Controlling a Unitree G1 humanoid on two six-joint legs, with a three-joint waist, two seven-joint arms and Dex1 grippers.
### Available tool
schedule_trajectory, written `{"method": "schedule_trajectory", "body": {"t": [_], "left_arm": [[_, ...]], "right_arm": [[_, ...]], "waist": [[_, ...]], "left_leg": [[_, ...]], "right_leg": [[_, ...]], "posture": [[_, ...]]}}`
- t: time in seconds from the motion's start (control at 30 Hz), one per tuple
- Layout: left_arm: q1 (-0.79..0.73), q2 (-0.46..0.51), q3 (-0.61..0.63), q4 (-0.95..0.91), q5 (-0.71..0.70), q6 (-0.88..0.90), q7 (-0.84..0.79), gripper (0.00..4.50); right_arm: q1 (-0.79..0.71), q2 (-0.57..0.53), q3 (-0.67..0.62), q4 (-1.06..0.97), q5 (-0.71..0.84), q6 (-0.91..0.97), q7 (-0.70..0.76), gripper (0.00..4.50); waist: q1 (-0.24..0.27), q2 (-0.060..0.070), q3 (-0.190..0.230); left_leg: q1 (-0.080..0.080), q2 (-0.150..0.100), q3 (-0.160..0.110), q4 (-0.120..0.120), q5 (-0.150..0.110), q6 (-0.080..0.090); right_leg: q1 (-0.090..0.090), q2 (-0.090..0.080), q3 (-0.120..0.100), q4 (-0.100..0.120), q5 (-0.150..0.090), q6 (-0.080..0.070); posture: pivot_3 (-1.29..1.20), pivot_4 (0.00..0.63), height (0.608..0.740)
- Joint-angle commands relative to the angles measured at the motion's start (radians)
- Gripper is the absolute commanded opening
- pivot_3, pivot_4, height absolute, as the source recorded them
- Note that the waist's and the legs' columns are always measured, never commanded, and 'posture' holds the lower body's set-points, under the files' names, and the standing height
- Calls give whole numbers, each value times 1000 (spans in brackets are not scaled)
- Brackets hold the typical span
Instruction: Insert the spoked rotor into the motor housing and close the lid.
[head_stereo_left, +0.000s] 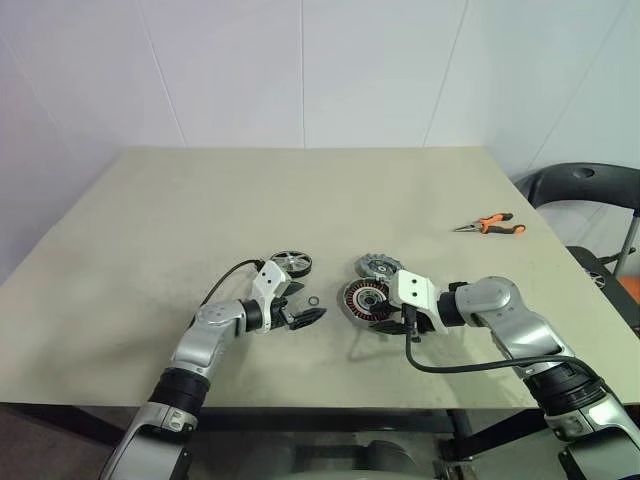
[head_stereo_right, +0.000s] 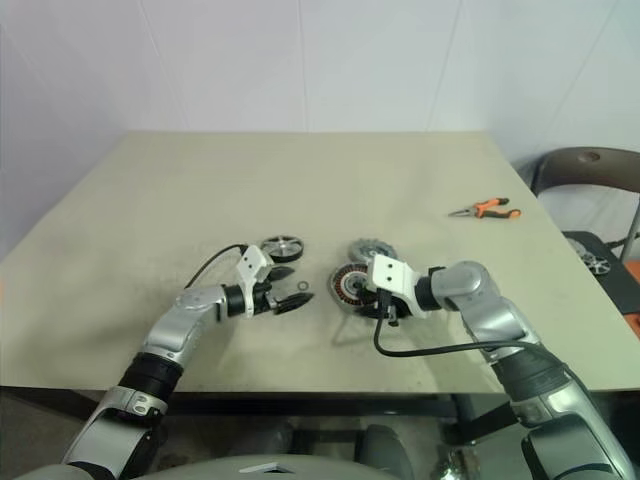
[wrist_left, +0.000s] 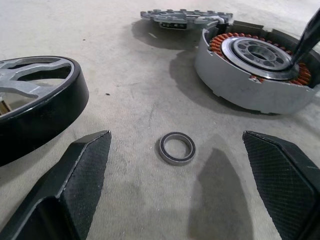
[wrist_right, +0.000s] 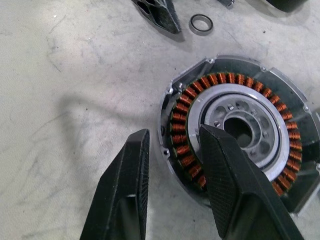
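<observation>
A beige tabletop (head_stereo_left: 180, 230) carries the motor parts near its front edge. The motor housing (head_stereo_left: 362, 300) sits tilted toward the robot's left, its ring of copper windings and silver hub exposed. The right gripper (wrist_right: 170, 165) is clamped on the housing's wall: in the right wrist view one black finger lies outside the grey shell and the other rests inside on the copper coils.

Just behind the housing, on the far side, the lid (head_stereo_left: 377, 266) lies flat with its notched, ribbed face up. To the robot's left of both, apart from them, lies the spoked rotor (head_stereo_left: 290, 263), a silver spoked wheel with a dark outer band, flat on the table. The left wrist view shows it just beside one finger of the left gripper (head_stereo_left: 308, 316).

The left gripper hovers low over the table with its fingers spread wide and nothing between them except a small loose metal ring (wrist_left: 177, 148), which lies on the surface between rotor and housing, touching neither fingertip.

Far off toward the table's right side, orange-handled pliers (head_stereo_left: 492, 224) lie alone. A dark chair (head_stereo_left: 585, 190) stands beyond the table's right edge.

No brand, label or writing can be read on any part.
</observation>
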Motion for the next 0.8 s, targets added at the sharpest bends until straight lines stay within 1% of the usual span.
{"method": "schedule_trajectory", "body": {"t": [0.03, 0.23, 0.37, 0.47, 0.5, 0.53, 0.6, 0.67, 0.8], "left_arm": [[18, -15, -20, -41, 25, 16, 38, 4467], [31, -20, -35, -81, 42, 43, 68, 4467], [26, -38, -37, -51, 60, 31, 98, 4467], [26, -57, -13, -24, 55, 20, 121, 4467], [26, -58, -7, -15, 49, 15, 115, 4085], [24, -54, -4, -6, 45, 7, 102, 3880], [17, -36, 8, 8, 41, 5, 85, 3304], [12, -24, 14, 13, 40, 13, 77, 2640], [4, -7, 24, 7, 27, 34, 50, 2640]], "right_arm": [[3, -10, -6, -2, -9, -3, -11, 1642], [12, -11, -7, -6, -10, -5, -17, 1642], [10, -9, -5, 0, -12, -8, -21, 1642], [2, -2, 0, 10, -16, -11, -26, 1642], [0, -1, 1, 12, -17, -12, -27, 1678], [-1, -1, 2, 13, -17, -13, -27, 1678], [-3, 0, 3, 16, -17, -14, -29, 1678], [-5, 0, 3, 17, -18, -15, -29, 1678], [-9, 3, 5, 23, -20, -18, -30, 1678]], "waist": [[1, 0, 0], [0, 0, 0], [1, 0, 0], [1, 0, 0], [1, 0, 0], [1, 0, 0], [0, 0, 0], [-1, 0, 0], [-1, 0, 0]], "left_leg": [[0, 0, 0, 0, 0, 0], [-1, 0, 0, 0, 0, 0], [-1, 0, 0, 0, 0, 0], [-1, 0, 0, 0, 0, 0], [-1, 0, 0, 0, 0, 0], [-1, 0, 0, 0, 0, 0], [-1, 0, 0, 0, 0, 0], [-1, 0, 0, 0, 0, 0], [-2, 0, 0, 0, -1, 0]], "right_leg": [[0, 0, 0, 0, 0, 0], [0, 0, -1, -1, 0, 0], [0, 0, -1, -1, 0, 0], [0, -1, -1, -1, 0, 0], [1, -1, -1, -1, 0, 0], [1, -1, -1, -1, 0, 0], [1, -1, -2, -1, 0, 0], [0, -1, -2, -2, 0, 0], [-1, -1, -2, -2, 0, 0]], "posture": [[0, 0, 740], [0, 0, 740], [0, 0, 740], [0, 0, 740], [0, 0, 740], [0, 0, 740], [0, 0, 740], [0, 0, 740], [0, 0, 740]]}}
